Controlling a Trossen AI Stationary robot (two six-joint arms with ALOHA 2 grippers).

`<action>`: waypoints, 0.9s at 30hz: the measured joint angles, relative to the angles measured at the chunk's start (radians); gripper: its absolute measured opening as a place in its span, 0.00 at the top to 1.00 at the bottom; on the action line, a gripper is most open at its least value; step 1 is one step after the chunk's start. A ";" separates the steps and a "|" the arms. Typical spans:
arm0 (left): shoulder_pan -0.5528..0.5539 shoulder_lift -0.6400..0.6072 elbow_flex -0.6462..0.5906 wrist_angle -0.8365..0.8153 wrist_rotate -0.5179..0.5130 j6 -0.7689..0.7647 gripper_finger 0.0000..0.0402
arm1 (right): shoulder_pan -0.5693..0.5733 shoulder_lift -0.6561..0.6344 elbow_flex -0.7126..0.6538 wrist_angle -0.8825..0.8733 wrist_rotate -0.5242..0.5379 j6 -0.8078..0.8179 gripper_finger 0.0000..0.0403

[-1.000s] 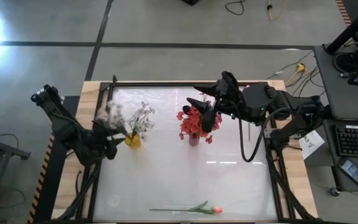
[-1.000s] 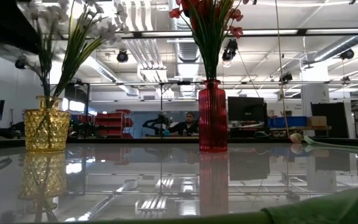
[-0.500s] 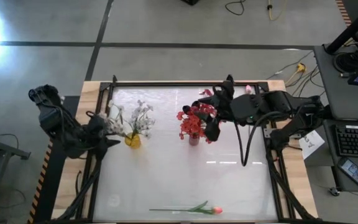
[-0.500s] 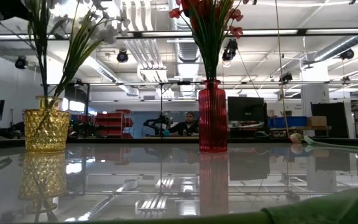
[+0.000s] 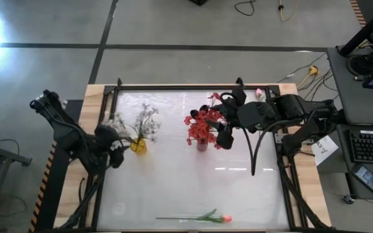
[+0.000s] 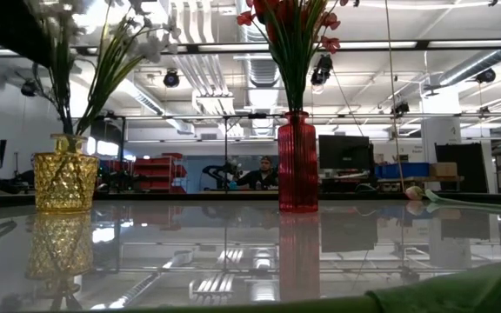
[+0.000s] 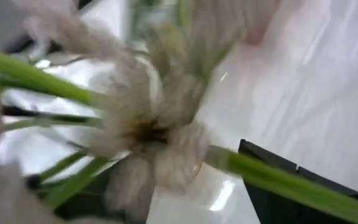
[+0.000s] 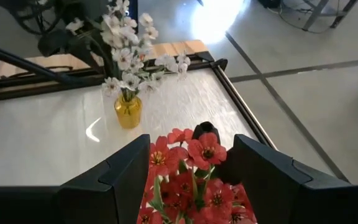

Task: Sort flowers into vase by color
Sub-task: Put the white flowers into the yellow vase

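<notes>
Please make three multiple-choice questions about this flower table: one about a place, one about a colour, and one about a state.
1. Where does the pink flower lie?
A. inside the yellow vase
B. flat on the table near its front edge
C. between the right gripper's fingers

2. What colour is the vase holding the white flowers?
A. yellow
B. red
C. blue

3. How are the right gripper's fingers?
A. shut on a pink flower
B. shut with nothing between them
C. open, above the red flowers

Answers:
1 B: the high view shows it lying alone on the table, far from both vases.
2 A: the yellow vase holds the white stems, while the red vase holds the red flowers.
3 C: in the right wrist view, the right gripper has its two fingers spread wide, with the red blooms below the gap.
</notes>
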 joint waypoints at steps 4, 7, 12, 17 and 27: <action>0.001 0.038 0.000 0.062 0.001 0.167 0.61 | 0.000 0.000 0.000 -0.001 0.000 0.003 0.44; 0.002 0.044 0.000 0.057 0.021 0.139 0.76 | 0.000 -0.004 0.000 -0.005 0.000 0.007 0.44; 0.015 0.022 0.000 0.036 0.123 0.049 0.98 | 0.000 -0.011 0.000 -0.009 0.000 0.006 0.44; 0.015 0.021 0.037 0.023 0.112 0.059 0.91 | 0.000 -0.013 0.000 -0.009 0.000 0.003 0.44; 0.015 0.032 0.147 -0.070 0.110 0.161 0.77 | 0.000 -0.013 0.000 -0.032 0.000 0.014 0.44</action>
